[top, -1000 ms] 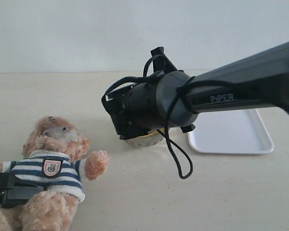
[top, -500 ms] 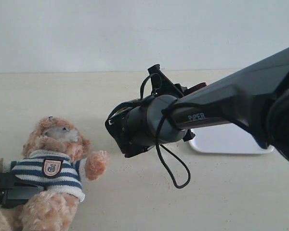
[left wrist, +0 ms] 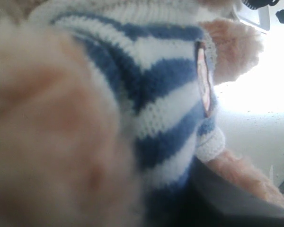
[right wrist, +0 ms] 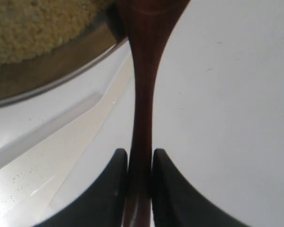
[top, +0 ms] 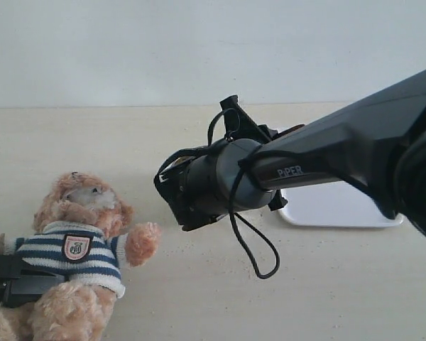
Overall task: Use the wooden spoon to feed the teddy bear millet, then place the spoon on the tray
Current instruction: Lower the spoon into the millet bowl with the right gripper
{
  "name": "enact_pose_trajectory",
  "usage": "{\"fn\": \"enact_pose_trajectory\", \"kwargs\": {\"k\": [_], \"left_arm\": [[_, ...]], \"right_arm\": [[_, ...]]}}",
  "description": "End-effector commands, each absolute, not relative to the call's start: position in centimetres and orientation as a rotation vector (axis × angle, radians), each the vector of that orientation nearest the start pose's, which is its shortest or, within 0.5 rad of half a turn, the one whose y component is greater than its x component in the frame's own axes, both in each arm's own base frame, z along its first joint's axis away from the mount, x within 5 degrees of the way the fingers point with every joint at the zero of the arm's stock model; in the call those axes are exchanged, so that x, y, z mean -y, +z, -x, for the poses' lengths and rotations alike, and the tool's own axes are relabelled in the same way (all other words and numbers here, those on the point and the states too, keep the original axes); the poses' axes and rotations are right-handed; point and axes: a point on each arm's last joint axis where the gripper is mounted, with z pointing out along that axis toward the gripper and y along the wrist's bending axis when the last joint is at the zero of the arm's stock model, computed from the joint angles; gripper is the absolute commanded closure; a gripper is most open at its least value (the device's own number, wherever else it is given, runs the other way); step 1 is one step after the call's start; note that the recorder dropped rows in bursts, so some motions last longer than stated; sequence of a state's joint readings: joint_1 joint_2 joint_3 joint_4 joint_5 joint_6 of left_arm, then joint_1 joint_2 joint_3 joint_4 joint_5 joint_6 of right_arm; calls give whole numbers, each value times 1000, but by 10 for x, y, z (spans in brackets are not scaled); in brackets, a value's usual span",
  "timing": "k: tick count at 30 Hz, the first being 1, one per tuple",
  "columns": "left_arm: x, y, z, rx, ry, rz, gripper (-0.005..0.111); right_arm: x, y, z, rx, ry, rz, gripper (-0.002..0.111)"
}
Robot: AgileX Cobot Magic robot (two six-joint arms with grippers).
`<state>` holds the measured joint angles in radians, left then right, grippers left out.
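Observation:
The teddy bear [top: 82, 245] lies at the front left in its striped shirt [left wrist: 156, 94]. My left gripper [top: 18, 282] is clamped on its body from the left, and one dark finger [left wrist: 227, 198] presses into the shirt. My right gripper [right wrist: 139, 161] is shut on the slim handle of the wooden spoon [right wrist: 143, 104]. The spoon's bowl runs out of the right wrist view, so its load is hidden. The millet [right wrist: 33, 23] fills a metal bowl [right wrist: 52, 78] beside the spoon, which hangs over the white tray [right wrist: 227, 94].
The right arm's wrist [top: 213, 181] with a looping cable [top: 259, 252] hangs over the table's middle, hiding the bowl and part of the tray [top: 341, 207] in the exterior view. A pale wall stands behind the table.
The right arm has turned and shifted over the last second, so it now covers the bowl that showed beneath it. The bear and the left gripper have stayed still.

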<state>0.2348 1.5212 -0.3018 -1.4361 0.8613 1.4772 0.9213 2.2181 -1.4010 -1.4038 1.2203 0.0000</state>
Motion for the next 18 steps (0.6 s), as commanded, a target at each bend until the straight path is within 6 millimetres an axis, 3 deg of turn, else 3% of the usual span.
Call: {"fn": "enact_pose_trajectory", "kwargs": {"k": [1, 11, 18], "left_arm": [[29, 133, -179, -2512, -1095, -14, 100], [29, 133, -179, -2512, -1095, -14, 100], [29, 133, -179, -2512, -1095, -14, 100]], "right_arm": [[-277, 162, -317, -1594, -1595, 1802, 94], [-296, 167, -294, -1556, -1537, 1838, 94], [-295, 166, -299, -1519, -1570, 1845, 94]]}}
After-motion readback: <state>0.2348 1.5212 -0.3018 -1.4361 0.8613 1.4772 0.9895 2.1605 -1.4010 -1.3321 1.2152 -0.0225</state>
